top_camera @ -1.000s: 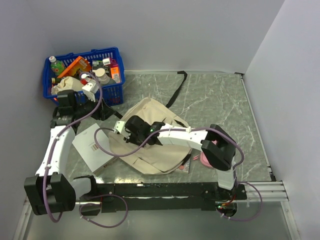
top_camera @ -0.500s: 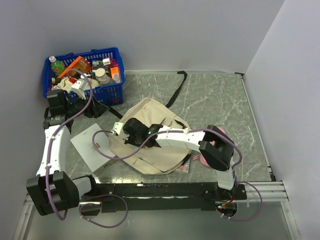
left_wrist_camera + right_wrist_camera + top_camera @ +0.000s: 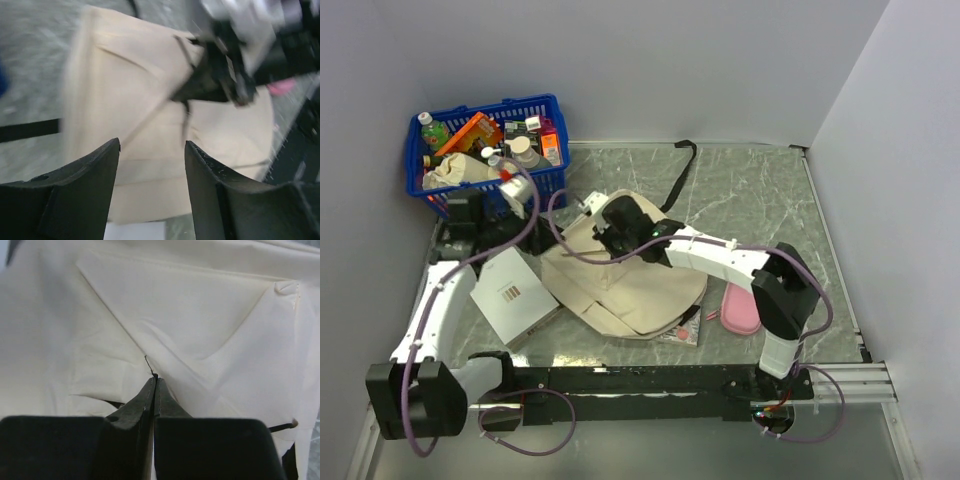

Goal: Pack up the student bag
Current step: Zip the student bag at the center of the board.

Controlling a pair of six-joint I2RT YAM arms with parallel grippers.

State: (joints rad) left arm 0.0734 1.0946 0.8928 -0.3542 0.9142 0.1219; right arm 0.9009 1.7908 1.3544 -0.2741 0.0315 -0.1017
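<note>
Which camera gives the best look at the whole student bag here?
Top external: the student bag shows nearly its whole outline, with only the right arm crossing its top. Left wrist shows part of it, blurred. Right wrist shows only creased cream fabric at the shut right pincer.

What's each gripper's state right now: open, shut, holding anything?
Left gripper: open, holding nothing.
Right gripper: closed, tips pinching the student bag at a thin dark thread on its fabric.

A robotics lab cell is shown: a marbled tabletop [image 3: 750, 200] is boxed in by plain pale walls [image 3: 720, 60], and a cabled left arm [image 3: 432, 305] and right arm [image 3: 720, 258] are bolted to a black rail [image 3: 640, 380].
</note>
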